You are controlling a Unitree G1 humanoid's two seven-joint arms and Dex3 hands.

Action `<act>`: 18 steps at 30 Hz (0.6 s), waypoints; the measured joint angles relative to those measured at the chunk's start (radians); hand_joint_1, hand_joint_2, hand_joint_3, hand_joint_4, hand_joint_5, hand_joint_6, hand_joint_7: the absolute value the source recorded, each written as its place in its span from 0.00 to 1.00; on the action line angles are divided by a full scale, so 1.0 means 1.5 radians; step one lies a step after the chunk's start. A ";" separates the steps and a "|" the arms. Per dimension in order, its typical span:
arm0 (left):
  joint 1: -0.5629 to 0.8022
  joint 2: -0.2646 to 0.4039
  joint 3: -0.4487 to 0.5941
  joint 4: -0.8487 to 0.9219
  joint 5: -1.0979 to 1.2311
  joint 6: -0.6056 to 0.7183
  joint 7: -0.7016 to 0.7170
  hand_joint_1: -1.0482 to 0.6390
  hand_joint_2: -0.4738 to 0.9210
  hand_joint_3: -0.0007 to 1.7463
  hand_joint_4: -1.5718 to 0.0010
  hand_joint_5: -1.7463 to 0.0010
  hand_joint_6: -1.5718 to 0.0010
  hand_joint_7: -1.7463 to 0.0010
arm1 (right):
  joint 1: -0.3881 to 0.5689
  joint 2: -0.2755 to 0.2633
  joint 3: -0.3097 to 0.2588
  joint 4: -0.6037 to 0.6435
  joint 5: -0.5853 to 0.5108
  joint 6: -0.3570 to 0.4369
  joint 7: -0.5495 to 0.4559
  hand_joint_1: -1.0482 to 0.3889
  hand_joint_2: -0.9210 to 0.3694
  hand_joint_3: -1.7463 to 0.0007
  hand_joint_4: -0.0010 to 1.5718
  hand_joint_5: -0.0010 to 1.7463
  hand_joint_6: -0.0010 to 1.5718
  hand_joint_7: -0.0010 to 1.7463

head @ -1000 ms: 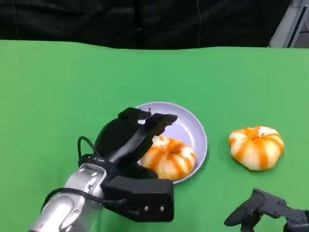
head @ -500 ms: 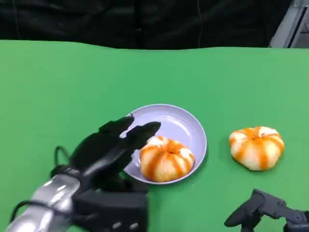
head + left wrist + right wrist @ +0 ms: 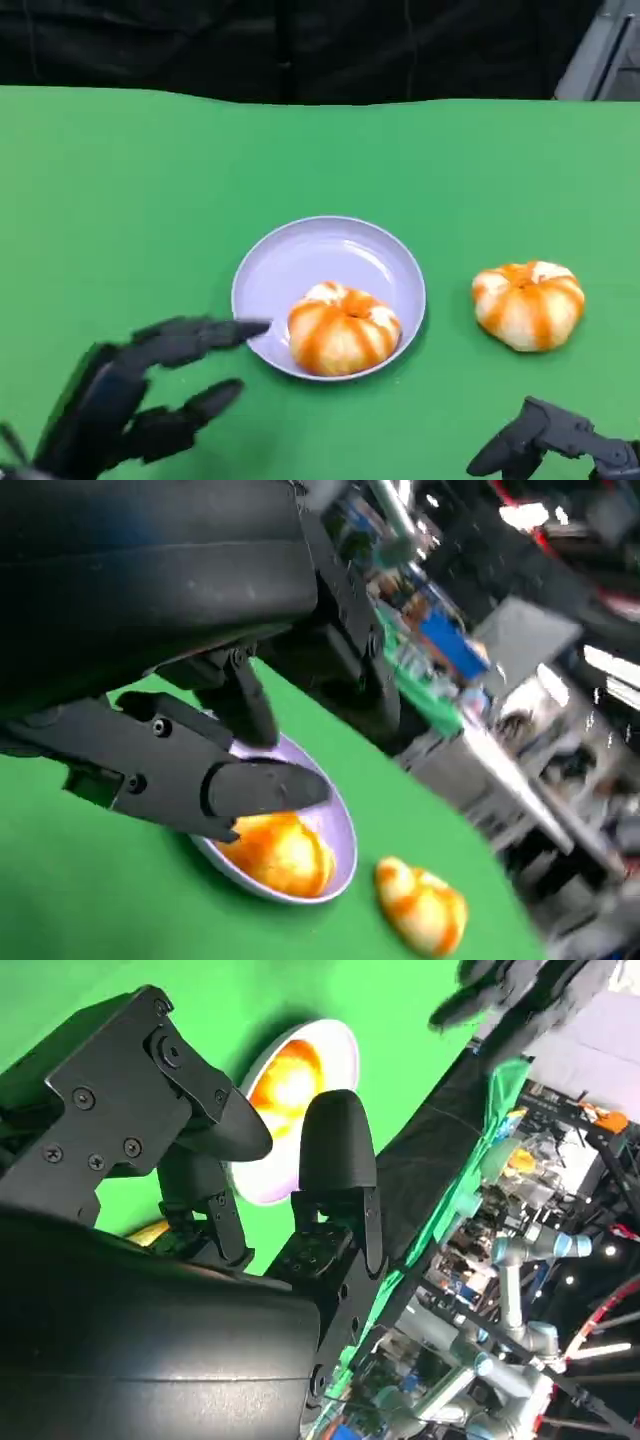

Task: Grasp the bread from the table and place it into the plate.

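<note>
- The green table (image 3: 150,180) carries everything; its cloth offers little to stop a round bun from rolling if it is nudged.
- The lavender plate (image 3: 330,245) sits near the table's middle, with the left hand's nearest fingertip raised near its rim on the robot's left.
- The left hand (image 3: 140,395) is drawing back, well above the table, at the plate's near-left side, fingers spread apart and holding nothing. A careless sweep down from here could, in my judgement, catch the rim and slide or tip the plate, spilling what lies in it.
- One orange-striped bread bun (image 3: 344,328) lies inside the plate, toward its near edge. It looks placed, though sitting so close to the rim it could be knocked out by a bump.
- A second striped bun (image 3: 528,304) rests on the cloth, well apart from the plate on the robot's right. If it too must be moved, it is not yet grasped.
- The right hand (image 3: 545,438) shows at the lower right, near that second bun, empty. Its fingers seem partly curled; I cannot tell for sure whether they are apart or together. A reach from so low an angle risks pushing the bun away instead of closing around it.
</note>
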 measured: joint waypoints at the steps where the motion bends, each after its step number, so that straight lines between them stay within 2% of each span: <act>1: 0.013 -0.004 0.004 0.001 -0.016 -0.006 -0.003 0.68 0.66 0.72 0.44 0.20 0.38 0.46 | 0.001 -0.001 0.000 0.000 0.001 0.000 0.001 0.72 0.48 0.17 0.49 0.89 0.52 0.72; 2: 0.028 -0.009 0.009 0.000 -0.031 -0.011 -0.007 0.68 0.65 0.74 0.43 0.18 0.39 0.42 | 0.001 -0.002 -0.001 -0.001 0.001 0.000 0.002 0.72 0.48 0.17 0.49 0.89 0.52 0.72; 3: 0.041 -0.012 0.012 -0.002 -0.039 -0.016 -0.011 0.69 0.63 0.78 0.43 0.13 0.40 0.34 | 0.002 -0.002 -0.001 -0.002 0.001 0.000 0.002 0.71 0.48 0.18 0.48 0.89 0.52 0.72; 5: 0.068 -0.019 0.015 -0.016 -0.051 -0.020 -0.016 0.70 0.60 0.82 0.43 0.07 0.41 0.24 | 0.004 -0.004 -0.003 -0.004 0.002 0.000 0.006 0.71 0.47 0.18 0.48 0.89 0.52 0.72; 9: 0.123 -0.041 0.024 -0.070 -0.066 -0.012 -0.021 0.72 0.60 0.84 0.45 0.01 0.44 0.14 | 0.008 -0.007 -0.009 -0.009 0.009 -0.001 0.009 0.70 0.46 0.19 0.48 0.89 0.51 0.72; 14: 0.186 -0.079 0.025 -0.109 -0.088 -0.003 -0.022 0.70 0.60 0.82 0.46 0.00 0.47 0.10 | 0.014 -0.013 -0.014 -0.011 0.013 -0.002 0.015 0.71 0.45 0.20 0.47 0.89 0.50 0.72; 18: 0.187 -0.092 0.029 -0.111 -0.087 -0.003 -0.023 0.70 0.61 0.81 0.47 0.00 0.48 0.10 | 0.014 -0.017 -0.014 -0.012 0.018 -0.003 0.022 0.71 0.45 0.20 0.47 0.90 0.50 0.72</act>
